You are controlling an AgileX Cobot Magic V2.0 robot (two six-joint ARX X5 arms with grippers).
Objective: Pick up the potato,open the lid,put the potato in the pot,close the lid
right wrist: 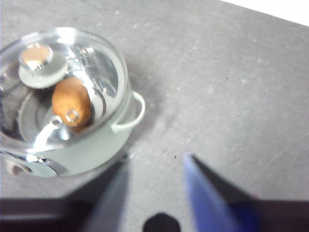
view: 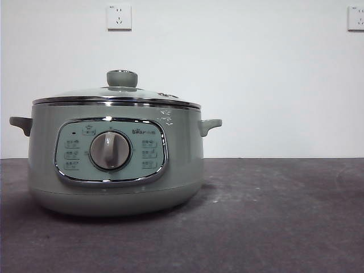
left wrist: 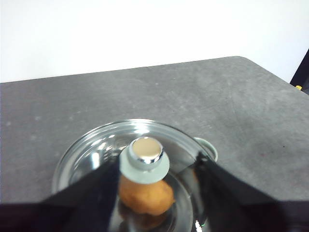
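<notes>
The pale green pot point(view: 116, 153) stands on the dark table at the left of the front view, with the glass lid point(view: 116, 94) seated on its rim and the green knob point(view: 121, 78) on top. The potato point(left wrist: 146, 194) lies inside the pot, seen through the glass in both wrist views point(right wrist: 71, 101). My left gripper point(left wrist: 157, 179) is open high above the lid, well away from the knob point(left wrist: 144, 153), not touching it. My right gripper point(right wrist: 157, 179) is open and empty above bare table beside the pot point(right wrist: 87, 145). Neither gripper shows in the front view.
The pot's side handles point(view: 209, 125) stick out left and right. The grey table point(view: 273, 216) stretches to the right of the pot. Its rounded far corner point(left wrist: 251, 60) shows in the left wrist view. Two wall sockets point(view: 119, 17) sit on the white wall behind.
</notes>
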